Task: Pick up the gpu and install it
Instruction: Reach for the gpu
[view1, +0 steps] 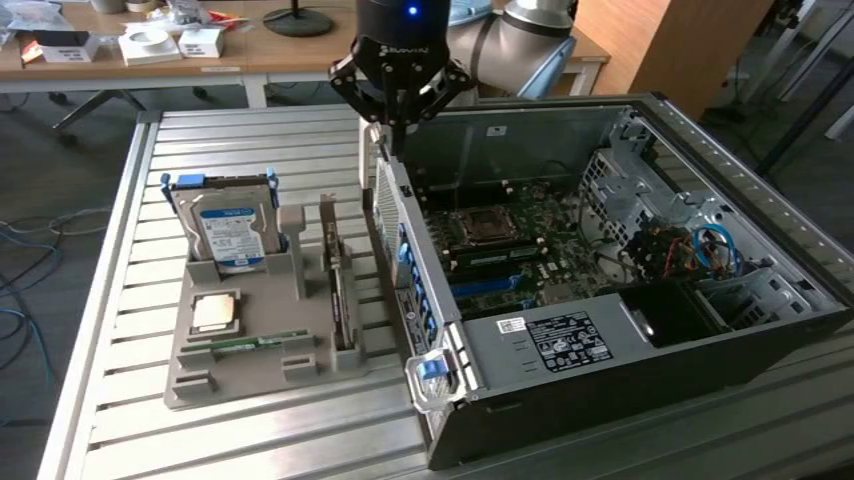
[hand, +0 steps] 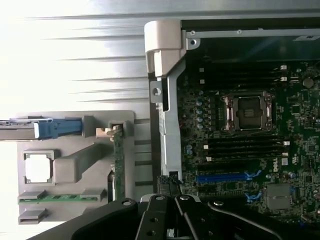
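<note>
— Where's the gpu?
— The gpu (view1: 342, 305) (hand: 118, 161) stands on edge in a slot of the gray holder (view1: 240, 378) (hand: 75, 167), on the side nearest the open computer case (view1: 601, 405) (hand: 170, 125), just beside the case's wall.
— And the gripper?
— The gripper (view1: 396, 122) (hand: 169, 182) hangs over the case's rim on that same side, well above the gpu. Its fingers are pressed together, gripping nothing.
— Anything else?
— A hard drive (view1: 230, 235) stands in the holder too, farther from the case than the gpu.
</note>
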